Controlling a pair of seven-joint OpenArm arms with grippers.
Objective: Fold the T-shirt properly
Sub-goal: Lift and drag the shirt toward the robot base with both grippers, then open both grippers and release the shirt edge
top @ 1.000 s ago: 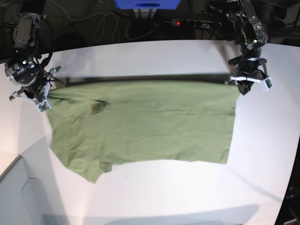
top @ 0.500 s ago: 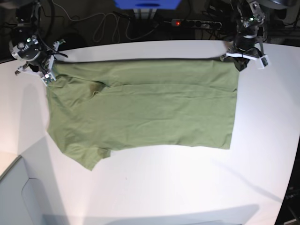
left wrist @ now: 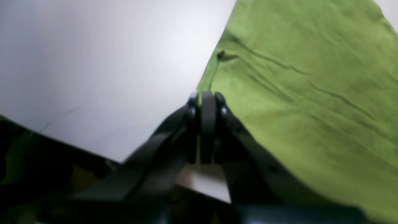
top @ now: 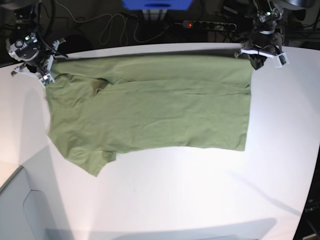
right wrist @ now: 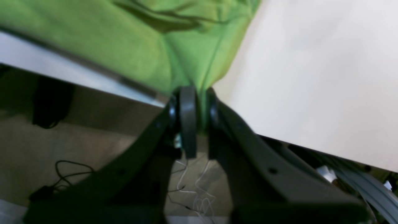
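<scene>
The olive-green T-shirt (top: pixel 150 105) is spread over the white table (top: pixel 200 200), one sleeve at the lower left. My left gripper (top: pixel 255 61) is shut on its far right corner at the table's back edge; in the left wrist view (left wrist: pixel 205 96) the fingers pinch the cloth edge (left wrist: pixel 311 93). My right gripper (top: pixel 46 75) is shut on the far left corner; in the right wrist view (right wrist: pixel 194 93) the cloth (right wrist: pixel 155 46) bunches between the fingers, at the table's edge.
A power strip (top: pixel 210 24) and cables lie on the floor behind the table. A blue object (top: pixel 157 4) stands at the back centre. The table's near left corner is cut off by a grey surface (top: pixel 20 210).
Both grippers have pulled the shirt's far edge toward the table's back edge. The whole shirt has slid away from the front and lies flatter.
</scene>
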